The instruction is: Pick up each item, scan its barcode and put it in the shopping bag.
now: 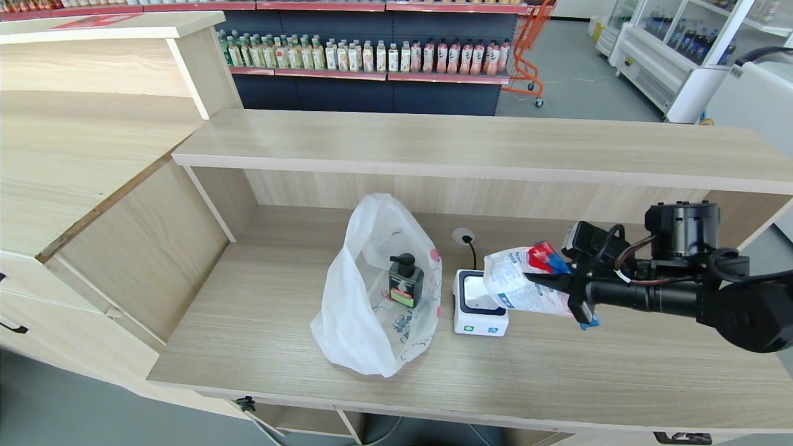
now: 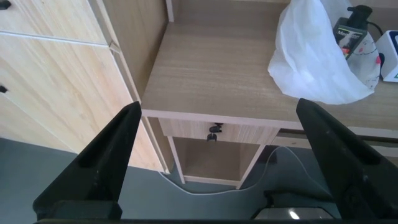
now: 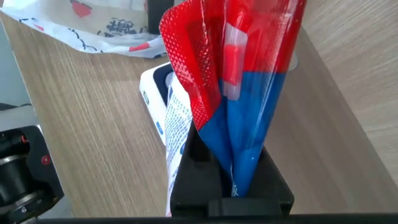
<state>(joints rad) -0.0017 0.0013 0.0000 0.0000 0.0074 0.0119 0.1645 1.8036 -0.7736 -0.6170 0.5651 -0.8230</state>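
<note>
Now right gripper [image 1: 540, 277] pinches white plastic packet with red-blue end [image 1: 514, 288], just above white box scanner [image 1: 477, 308]. Beyond gripper tips: translucent white shopping bag [image 1: 362, 310] holding black pump bottle [image 1: 406, 282], on wooden desk [image 1: 557, 371]. Left gripper [image 2: 217, 162] spread, empty.

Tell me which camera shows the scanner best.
Head view: the scanner stands nearly whole on the counter, between the bag and the packet, screen up. The right wrist view shows a corner of it behind the packet; the left wrist view catches a sliver beside the bag.
</note>
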